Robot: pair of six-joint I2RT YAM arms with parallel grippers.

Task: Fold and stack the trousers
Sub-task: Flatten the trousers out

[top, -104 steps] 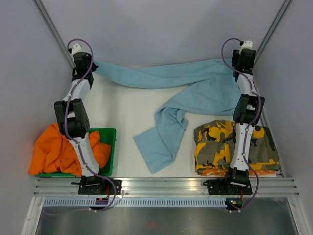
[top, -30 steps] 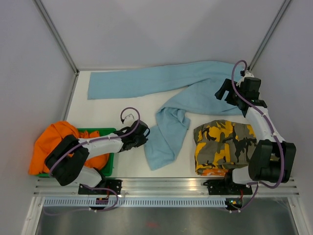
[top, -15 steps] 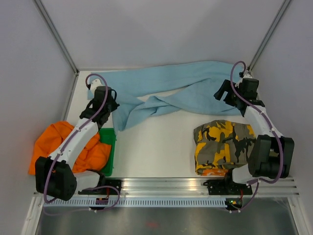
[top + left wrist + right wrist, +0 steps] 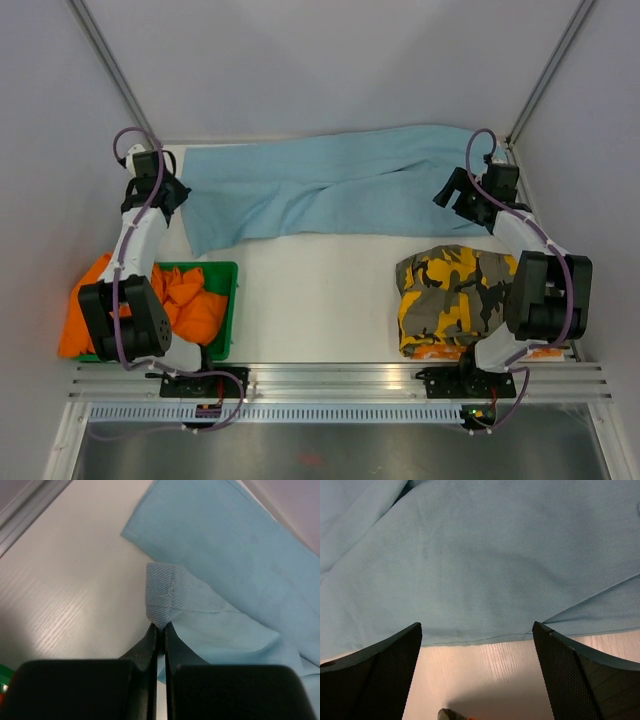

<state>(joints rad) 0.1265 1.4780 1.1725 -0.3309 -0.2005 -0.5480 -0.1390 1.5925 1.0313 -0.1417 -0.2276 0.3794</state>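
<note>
We see the light-blue trousers (image 4: 330, 185) spread L to R across the far part of the table (image 4: 320, 290), close to the back wall. They lie mostly flat, w/ one layer over another and a slanting edge at the near-left end.

The L pincer (image 4: 172, 196) sits at the cloth's far-left end. In its wrist view the jaws are pressed tight together, nipping a small turned-up corner of hem (image 4: 162, 597) on the blue pair. The rest of the fabric lies flat beyond it and to the right.

The R pincer (image 4: 452, 196) is at the opposite end, by the right-hand near edge of the same pair. Its wrist view shows the fingers (image 4: 375, 675) spread wide w/ nothing gripped. The cloth's near hem runs across between them, and bare table shows just on the near side. We can't tell whether the tips touch the fabric.

The table is white and faintly ribbed in the wrist views. At front right, beside the R arm, there's a folded pile of camouflage trousers (image 4: 460, 295) w/ a strip of orange showing under its near edge. At front left a green bin (image 4: 232, 310) holds crumpled orange trousers (image 4: 95, 310) that spill over its left side. The L arm reaches over the bin.

Plain grey walls (image 4: 330, 70) close in the back and both sides, w/ metal posts in the back corners. An aluminium rail (image 4: 340, 375) runs along the near edge and carries both arm bases.
</note>
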